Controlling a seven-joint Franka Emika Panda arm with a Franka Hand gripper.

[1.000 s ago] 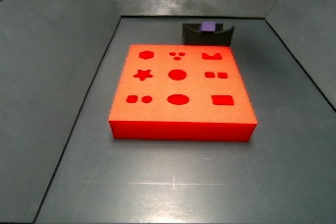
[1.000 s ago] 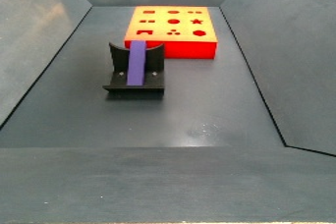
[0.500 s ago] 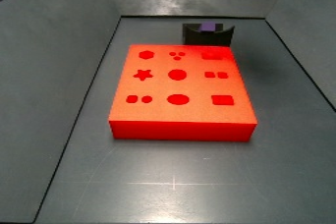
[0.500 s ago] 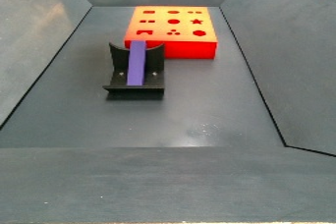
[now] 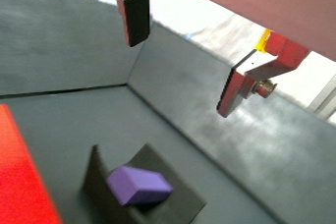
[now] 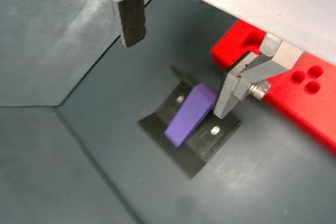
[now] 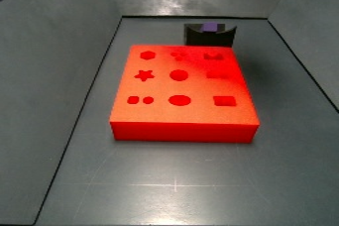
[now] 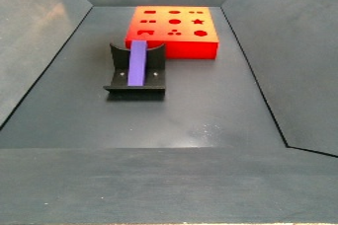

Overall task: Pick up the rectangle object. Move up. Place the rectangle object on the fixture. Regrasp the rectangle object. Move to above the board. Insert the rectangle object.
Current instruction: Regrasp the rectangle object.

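Pincer (image 6: 184, 66) hung high over the fixture (image 6: 195, 130), fingers (image 6: 132, 17) wide apart, nothing between them. Rectangle object (image 8: 136, 65) lay lengthwise in the fixture's (image 8: 134, 72) scooped top, purple end showing in a wrist view (image 5: 140, 184). Board (image 8: 173, 30) sat just beyond the fixture on the grey floor (image 8: 199, 120); fixture stood behind the board (image 7: 183, 89) in a side view.

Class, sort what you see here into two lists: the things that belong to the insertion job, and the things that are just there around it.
Belonging to the job:
- rectangle object, purple, lying on the fixture
- fixture, dark, beside the board
- board, red, with shape cut-outs
- gripper, open and empty, above the fixture in both wrist views

Just there:
- grey floor
- sloping grey walls
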